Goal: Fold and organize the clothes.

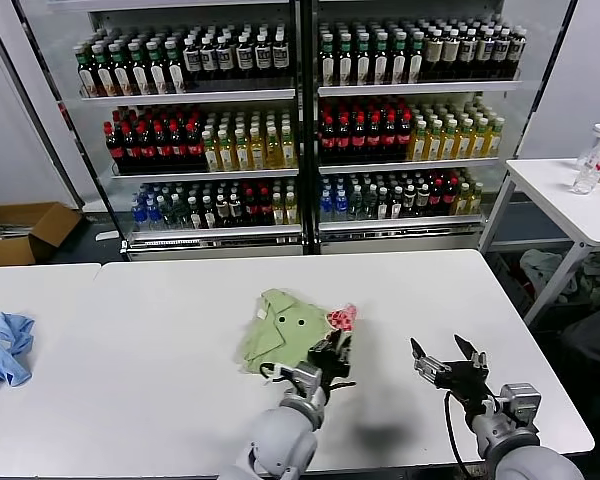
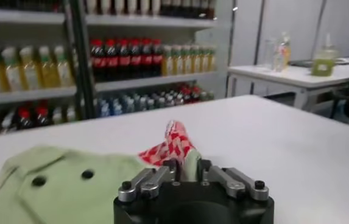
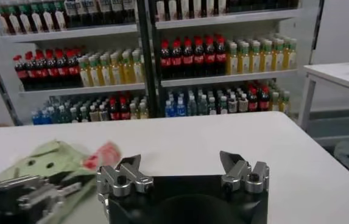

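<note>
Lying crumpled near the middle of the white rectangular table [image 1: 180, 330], the light green short-sleeved cotton shirt [image 1: 285, 330] shows its collar and two small dark buttons facing up, with a red-and-white checked patch [image 1: 342, 318] raised at its right edge. The left gripper [image 1: 332, 352] sits at that right edge of the shirt, and in the left wrist view its fingers [image 2: 169, 165] are drawn together on a fold of green fabric just below the checked patch [image 2: 175, 141], which stands up between them above the rest of the shirt [image 2: 58, 182]. The right gripper [image 1: 448, 355] hangs over bare tabletop well to the right of the shirt, touching no cloth; its two black fingers [image 3: 130, 163] stand wide apart, and the right wrist view shows the shirt [image 3: 46, 161] and the left gripper [image 3: 31, 195] off to one side.

Farther out, a smaller crumpled light blue cloth [image 1: 2, 345] lies on the adjoining white table at far left. A brown cardboard box [image 1: 25, 232] sits open on the floor beyond it; I cannot tell what is inside. Behind the table, glass-fronted display shelves [image 1: 300, 130] hold rows of bottled drinks with dark, red, yellow and blue labels. A small white side table [image 1: 570, 205] at right carries a clear plastic bottle [image 1: 592, 160].
</note>
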Robot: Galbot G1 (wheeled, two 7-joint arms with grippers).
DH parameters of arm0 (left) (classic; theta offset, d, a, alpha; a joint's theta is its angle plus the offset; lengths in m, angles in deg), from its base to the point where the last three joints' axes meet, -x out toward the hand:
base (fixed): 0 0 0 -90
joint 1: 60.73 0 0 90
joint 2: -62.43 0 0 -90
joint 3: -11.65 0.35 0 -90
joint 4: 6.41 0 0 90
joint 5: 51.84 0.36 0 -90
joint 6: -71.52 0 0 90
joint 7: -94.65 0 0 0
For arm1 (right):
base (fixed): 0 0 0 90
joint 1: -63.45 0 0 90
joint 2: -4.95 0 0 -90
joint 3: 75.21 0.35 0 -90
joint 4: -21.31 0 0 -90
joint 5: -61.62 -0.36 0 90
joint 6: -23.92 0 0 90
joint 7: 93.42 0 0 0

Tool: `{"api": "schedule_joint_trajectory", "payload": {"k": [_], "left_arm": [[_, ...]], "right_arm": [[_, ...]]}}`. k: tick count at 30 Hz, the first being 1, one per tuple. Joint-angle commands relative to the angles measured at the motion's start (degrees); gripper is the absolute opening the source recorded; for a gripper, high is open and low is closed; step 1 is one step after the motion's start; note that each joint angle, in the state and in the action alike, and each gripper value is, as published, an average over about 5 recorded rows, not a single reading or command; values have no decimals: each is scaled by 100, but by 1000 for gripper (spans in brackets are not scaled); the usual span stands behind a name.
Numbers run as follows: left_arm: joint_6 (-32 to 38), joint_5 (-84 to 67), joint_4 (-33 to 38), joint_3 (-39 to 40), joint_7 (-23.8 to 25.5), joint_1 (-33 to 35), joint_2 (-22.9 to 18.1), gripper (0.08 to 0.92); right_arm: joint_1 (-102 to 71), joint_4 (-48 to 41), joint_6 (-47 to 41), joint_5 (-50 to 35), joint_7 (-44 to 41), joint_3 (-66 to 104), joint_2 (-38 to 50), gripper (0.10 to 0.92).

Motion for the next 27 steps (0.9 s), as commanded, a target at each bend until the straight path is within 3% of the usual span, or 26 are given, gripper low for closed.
{"api": "schedule_joint_trajectory", "payload": {"k": [1,6,11,15,19,27], "left_arm": [[606,-320,721,309,-317,-144,65,285],[861,-902,1804,-792,-252,567,558,449],[1269,-1266,2270,-2025,-287,1445,1034,588],[1468,-1357,2436,-2551,-365,2026,1180,709],[1575,-1329,2554,-2700,-424,2312,1149,799],[1607,-1326,2575,-2704,-445,2384,1098,823]], "right_arm": [[1280,-703,-77,-661,188,-1109,55,823],[2359,-1831,-292,-1041,699,-2197,-527,823],[3190,-3117,-429,-1021,1294,-2901,-1136,823],[3549,-3696,-396,-911,1608,-3080,-1472,818],[3855,-4037,-348,-886,1769,-3130,-1560,741],[4518,-4809,-213,-593,1345,-3199,-1484,516]]}}
